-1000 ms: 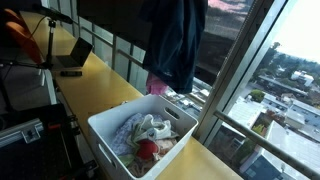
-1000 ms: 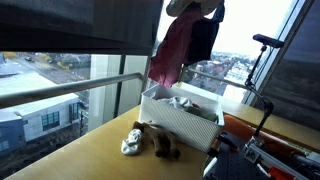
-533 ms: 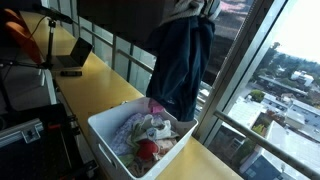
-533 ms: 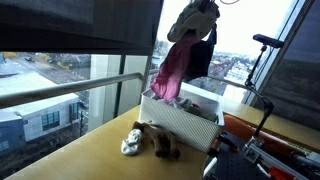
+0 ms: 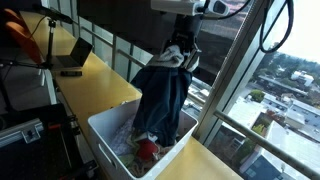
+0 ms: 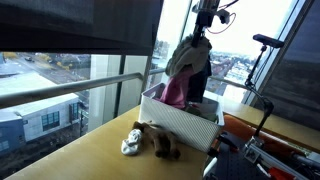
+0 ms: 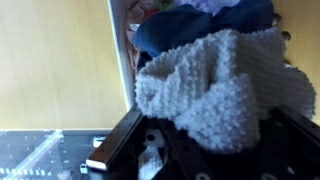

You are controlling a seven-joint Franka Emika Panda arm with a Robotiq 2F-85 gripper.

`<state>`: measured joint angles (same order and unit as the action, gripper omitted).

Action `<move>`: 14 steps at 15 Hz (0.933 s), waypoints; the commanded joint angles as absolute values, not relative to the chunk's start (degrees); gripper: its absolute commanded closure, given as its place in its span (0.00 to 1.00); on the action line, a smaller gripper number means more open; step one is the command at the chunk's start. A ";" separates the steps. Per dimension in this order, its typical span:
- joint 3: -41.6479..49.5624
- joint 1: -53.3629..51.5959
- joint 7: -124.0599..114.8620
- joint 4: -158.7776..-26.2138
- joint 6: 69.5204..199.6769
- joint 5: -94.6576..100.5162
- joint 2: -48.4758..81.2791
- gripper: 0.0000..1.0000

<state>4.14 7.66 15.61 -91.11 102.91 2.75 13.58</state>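
Hanging from the gripper (image 5: 179,48) is a bundle of clothes (image 6: 186,75): a dark blue garment (image 5: 160,100), a pink cloth (image 6: 175,92) and a whitish knit piece (image 7: 220,85) bunched right at the fingers. Jaws are clenched on the bundle, w/ the knit piece wadded betw. them in the wrist view. The bundle's lower end reaches down into the white bin (image 5: 104,138); its top is up at the gripper, well above the bin rim. The bin sits on the yellowish tabletop (image 5: 95,78) next to the window glass, w/ more crumpled clothes inside, incl. a red item (image 5: 147,150). In an exterior view a pale soft toy (image 6: 130,143) and a brown soft toy (image 6: 166,148) lie on the table just beside the bin's wall, outside it. A laptop (image 5: 72,57) sits well apart, further along the table.
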 commanded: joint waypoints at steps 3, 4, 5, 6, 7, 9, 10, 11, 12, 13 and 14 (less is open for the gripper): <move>4.03 7.76 17.07 -98.18 106.38 2.58 13.26 0.69; 3.95 7.59 16.96 -99.23 106.55 2.74 12.99 0.60; 3.84 7.30 16.70 -100.17 106.70 3.07 12.45 0.54; 3.75 7.04 16.54 -100.77 106.82 3.41 12.06 0.45; 3.66 6.69 16.23 -101.17 107.05 3.99 11.49 0.39; 3.40 5.99 16.05 -101.52 107.17 4.86 10.32 0.24; 3.09 5.41 15.93 -101.84 107.27 5.36 9.43 0.18; 2.76 4.82 15.94 -102.29 107.46 5.91 8.52 0.10; 2.22 3.92 15.90 -103.47 108.34 6.72 7.42 0.03; 1.59 3.11 16.18 -104.86 109.37 7.44 6.38 0.00; 0.87 2.22 16.66 -106.63 110.90 8.18 5.47 0.00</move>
